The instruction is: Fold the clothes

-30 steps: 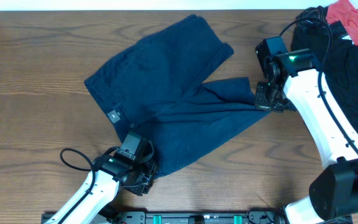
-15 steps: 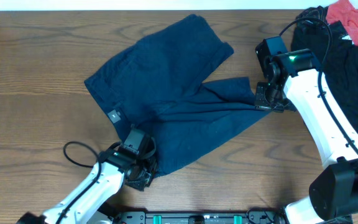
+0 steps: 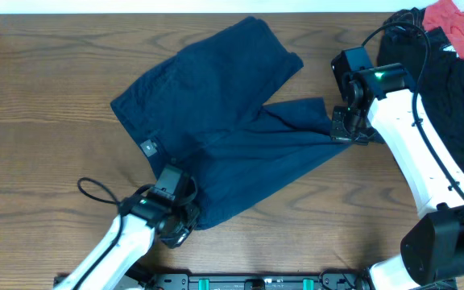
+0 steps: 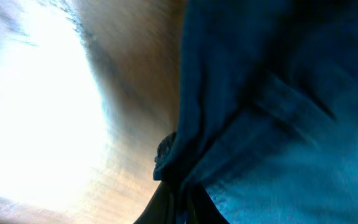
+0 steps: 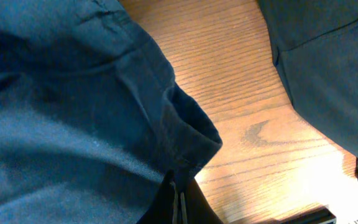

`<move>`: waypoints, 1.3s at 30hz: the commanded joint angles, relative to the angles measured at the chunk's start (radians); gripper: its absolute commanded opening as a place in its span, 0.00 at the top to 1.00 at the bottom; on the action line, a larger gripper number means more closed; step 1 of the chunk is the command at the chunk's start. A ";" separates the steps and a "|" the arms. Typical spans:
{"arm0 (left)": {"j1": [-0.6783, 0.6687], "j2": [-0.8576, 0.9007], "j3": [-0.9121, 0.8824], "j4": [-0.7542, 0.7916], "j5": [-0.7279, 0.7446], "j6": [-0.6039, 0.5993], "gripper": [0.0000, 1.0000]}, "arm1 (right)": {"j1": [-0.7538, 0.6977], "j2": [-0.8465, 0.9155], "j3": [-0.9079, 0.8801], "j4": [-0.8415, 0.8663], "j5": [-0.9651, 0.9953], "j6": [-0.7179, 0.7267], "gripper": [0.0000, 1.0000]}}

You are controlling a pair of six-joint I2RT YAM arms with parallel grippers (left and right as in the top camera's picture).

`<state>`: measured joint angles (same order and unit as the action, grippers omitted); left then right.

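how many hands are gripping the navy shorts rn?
2, both shut on the navy shorts: left hand at the near waistband corner, right hand at the right leg's hem. None hidden.

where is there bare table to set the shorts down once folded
The widest bare wood lies left of the shorts, out to the table edge. A second patch is at the near edge, between the lower leg and the right arm. The right edge is crowded: black garments and a red cloth.
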<state>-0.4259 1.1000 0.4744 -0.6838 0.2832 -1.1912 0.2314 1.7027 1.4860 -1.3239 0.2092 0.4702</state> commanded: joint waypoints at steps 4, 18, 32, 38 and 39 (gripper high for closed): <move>0.006 -0.217 0.177 -0.274 0.010 0.296 0.94 | -0.050 0.000 0.001 0.000 0.024 0.005 0.99; 0.006 -0.495 0.333 -0.553 -0.165 0.233 0.94 | -0.044 -0.103 0.006 0.122 -0.031 -0.207 0.99; 0.006 -0.481 0.332 -0.343 -0.800 0.059 0.94 | 0.033 -0.091 0.013 0.619 -0.057 -0.248 0.99; 0.029 -0.366 0.330 -0.225 -0.834 0.060 0.94 | 0.056 -0.049 0.013 0.738 -0.057 -0.302 0.99; 0.039 -0.339 0.330 -0.207 -0.831 0.060 0.94 | 0.061 -0.040 0.013 0.755 -0.057 -0.313 0.99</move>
<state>-0.4191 0.7101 0.7971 -0.8913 -0.3988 -1.1152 0.2989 1.6341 1.4837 -0.5999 0.0345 0.2142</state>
